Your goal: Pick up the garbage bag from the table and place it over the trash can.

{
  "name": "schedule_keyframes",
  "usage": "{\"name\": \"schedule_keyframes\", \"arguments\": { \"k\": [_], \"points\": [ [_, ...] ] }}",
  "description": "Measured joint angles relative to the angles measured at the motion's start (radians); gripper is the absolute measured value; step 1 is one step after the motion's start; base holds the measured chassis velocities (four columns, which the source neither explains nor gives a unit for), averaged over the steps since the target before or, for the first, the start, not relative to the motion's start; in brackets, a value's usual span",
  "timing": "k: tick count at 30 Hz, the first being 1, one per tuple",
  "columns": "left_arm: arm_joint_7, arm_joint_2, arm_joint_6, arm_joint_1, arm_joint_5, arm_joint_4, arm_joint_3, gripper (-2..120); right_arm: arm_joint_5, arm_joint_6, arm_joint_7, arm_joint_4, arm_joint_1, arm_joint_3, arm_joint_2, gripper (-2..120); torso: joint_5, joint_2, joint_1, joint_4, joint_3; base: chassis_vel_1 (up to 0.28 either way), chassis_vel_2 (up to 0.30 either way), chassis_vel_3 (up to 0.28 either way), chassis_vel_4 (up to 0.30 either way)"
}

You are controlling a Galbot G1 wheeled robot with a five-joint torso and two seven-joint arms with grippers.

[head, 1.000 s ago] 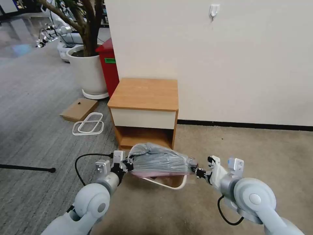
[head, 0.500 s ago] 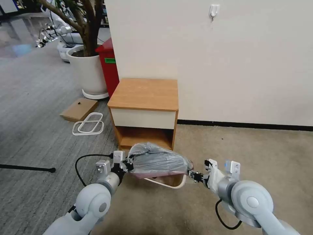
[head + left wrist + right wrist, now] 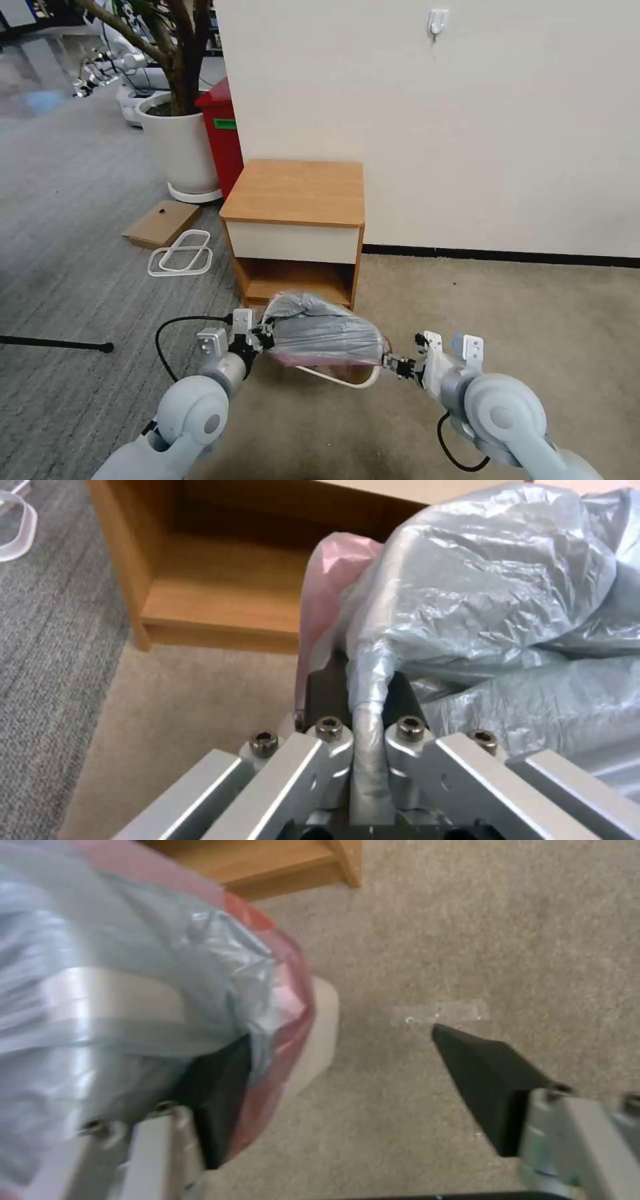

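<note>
The garbage bag (image 3: pixel 323 330), crinkly grey with a pinkish rim, hangs over the cream-white trash can (image 3: pixel 347 381) on the carpet in front of the table (image 3: pixel 297 190). My left gripper (image 3: pixel 263 339) is shut on a twisted fold of the bag's edge (image 3: pixel 367 700). My right gripper (image 3: pixel 399 365) is at the bag's other end and stands open. In the right wrist view one finger (image 3: pixel 213 1100) lies against the bag's pink rim (image 3: pixel 280 1005); the other finger (image 3: pixel 487 1080) is out over bare carpet. The bag hides most of the can; a strip of its wall (image 3: pixel 320 1040) shows.
The table stands against a white wall, its open lower shelf (image 3: pixel 220 580) just behind the bag. To the left are a red bin (image 3: pixel 223 133), a white plant pot (image 3: pixel 177 143), flat cardboard (image 3: pixel 161 223) and white plastic frames (image 3: pixel 181 253). A black rod shows at the left.
My right arm has moved left and a little down, toward the left gripper. The bag between them has gone shorter and slacker. The left gripper has held still.
</note>
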Motion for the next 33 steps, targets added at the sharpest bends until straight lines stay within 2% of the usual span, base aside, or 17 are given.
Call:
{"name": "schedule_keyframes", "arguments": {
  "k": [2,3,5,8,9,11,14,20,28,33],
  "points": [
    [0.006,0.000,0.000,0.003,0.001,-0.001,-0.003,0,-0.007,0.000,0.000,-0.012,0.004,-0.002,0.003,88,0.0000,0.000,0.000,0.0000,0.000,0.000,0.000,0.000,0.000],
    [0.006,0.000,0.000,0.003,0.001,-0.001,-0.003,0,-0.007,0.000,0.000,-0.012,0.004,-0.002,0.003,88,0.0000,0.000,0.000,0.0000,0.000,0.000,0.000,0.000,0.000],
    [0.011,0.001,-0.001,0.002,0.001,-0.001,-0.003,0,-0.030,0.000,-0.004,-0.015,0.002,-0.002,0.001,96,-0.0001,0.000,0.000,0.0001,0.000,0.000,0.000,0.000,0.000],
    [0.014,-0.001,-0.006,-0.002,0.002,0.004,-0.001,0,-0.060,0.001,-0.015,-0.014,0.000,0.001,-0.003,100,0.0001,0.000,0.000,0.0000,0.000,0.000,0.000,0.000,0.000],
    [0.018,-0.004,-0.015,-0.013,0.004,0.020,0.001,0,-0.112,0.003,-0.047,0.015,-0.005,0.034,-0.018,100,-0.0001,0.000,0.000,0.0000,0.000,0.000,0.000,0.000,0.000],
    [0.018,-0.005,-0.016,-0.017,0.005,0.024,0.002,0,-0.113,0.003,-0.052,0.023,-0.006,0.051,-0.024,100,-0.0001,0.000,0.000,0.0000,0.000,0.000,0.000,0.000,0.000],
    [0.020,-0.008,-0.017,-0.023,0.005,0.030,0.001,0,-0.076,0.003,-0.054,0.038,-0.008,0.098,-0.040,100,-0.0001,0.000,0.000,0.0000,0.000,0.000,0.000,0.000,0.000],
    [0.024,-0.010,-0.019,-0.024,0.006,0.038,0.000,0,-0.028,0.003,-0.053,0.042,-0.016,0.131,-0.054,100,0.0000,0.000,0.000,-0.0001,0.000,0.000,0.000,0.000,0.000],
    [0.032,-0.009,-0.024,-0.020,0.015,0.044,0.003,0,0.156,0.001,0.005,0.031,0.012,0.159,-0.050,100,0.0000,0.000,0.000,0.0001,0.000,0.000,0.000,0.000,0.000],
    [0.038,-0.008,-0.026,-0.018,0.019,0.045,0.004,0,0.202,0.001,0.006,0.024,0.016,0.166,-0.060,100,-0.0001,0.000,0.000,0.0001,0.000,0.000,0.000,0.000,0.000]
  ]
}}
